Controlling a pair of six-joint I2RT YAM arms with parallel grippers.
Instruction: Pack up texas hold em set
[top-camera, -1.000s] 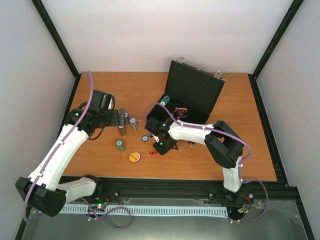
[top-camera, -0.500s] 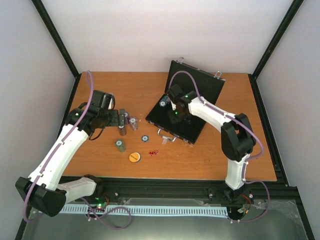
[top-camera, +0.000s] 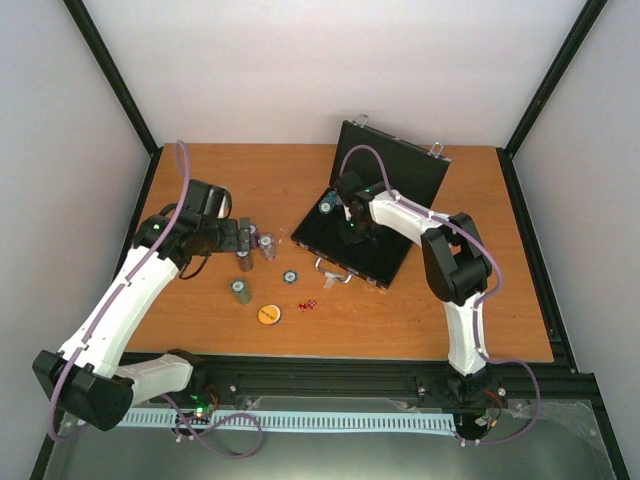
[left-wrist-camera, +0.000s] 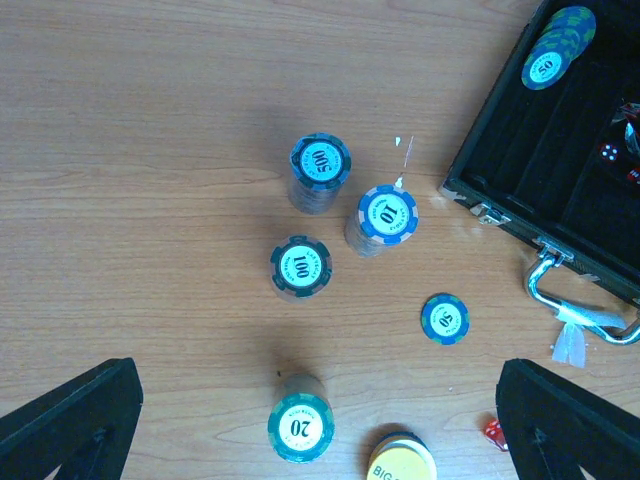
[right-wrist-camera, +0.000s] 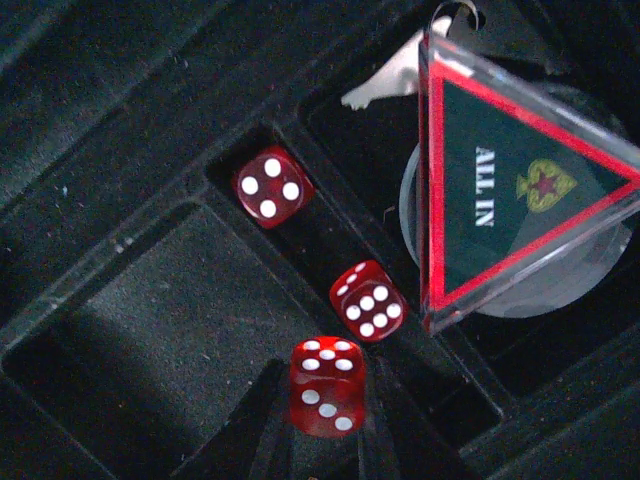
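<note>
Right pincer (right-wrist-camera: 322, 420) now over open case (top-camera: 395, 180), off the surface (top-camera: 480, 300), clamped on red die (right-wrist-camera: 326, 385).
Die hangs at slot with two dice (right-wrist-camera: 270, 187), drop next; left pincer (left-wrist-camera: 320, 420) wide open, empty, above chip stacks (left-wrist-camera: 301, 268).

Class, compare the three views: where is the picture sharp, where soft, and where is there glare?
Top external view: even, diffuse light, though the loose dice are too small to read. Left wrist view: chip stacks sharp, labels legible, shadows faint. Right wrist view: close and dim; the red die in the right end effector looks soft, and the clear edge of the ALL IN triangle catches glare.
</note>
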